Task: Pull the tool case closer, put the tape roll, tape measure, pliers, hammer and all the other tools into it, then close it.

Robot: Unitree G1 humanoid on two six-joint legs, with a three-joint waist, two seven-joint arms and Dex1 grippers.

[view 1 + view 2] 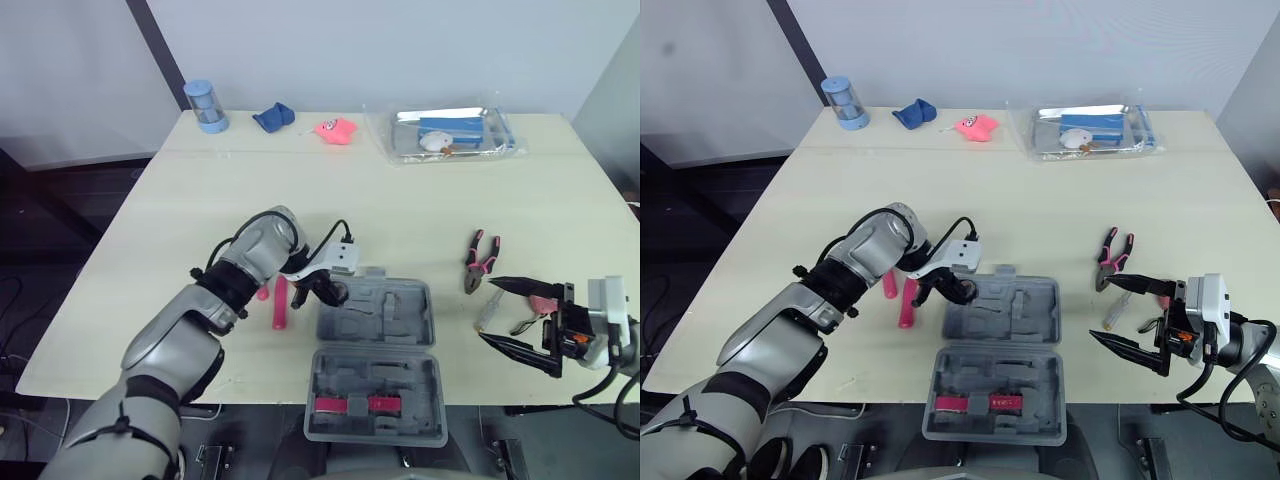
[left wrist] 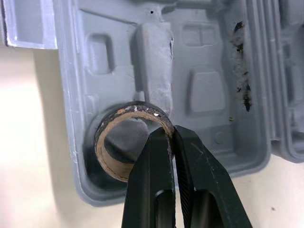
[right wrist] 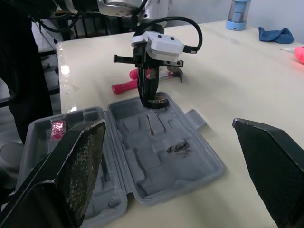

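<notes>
Left wrist view recorded the left claw pinched shut on the wall of the tape roll, its two fingers almost together with the wall between them. The roll was a narrow ring, black on the outside with a brown cardboard core and pale scuffs along its edge. It lay flat over the round recess at one corner of the tool case; whether it touched the recess floor could not be told. The case was grey moulded plastic, lying opened flat near the front edge of the counter, one half beyond the other. Dark smudges marked the far half, and two pink pieces sat in the near half. A hammer with a pink handle lay just beside the case on the robot's left. Pliers with pink and black grips lay to its right. The right claw hung near the pliers, spread wide and gripping nothing.
</notes>
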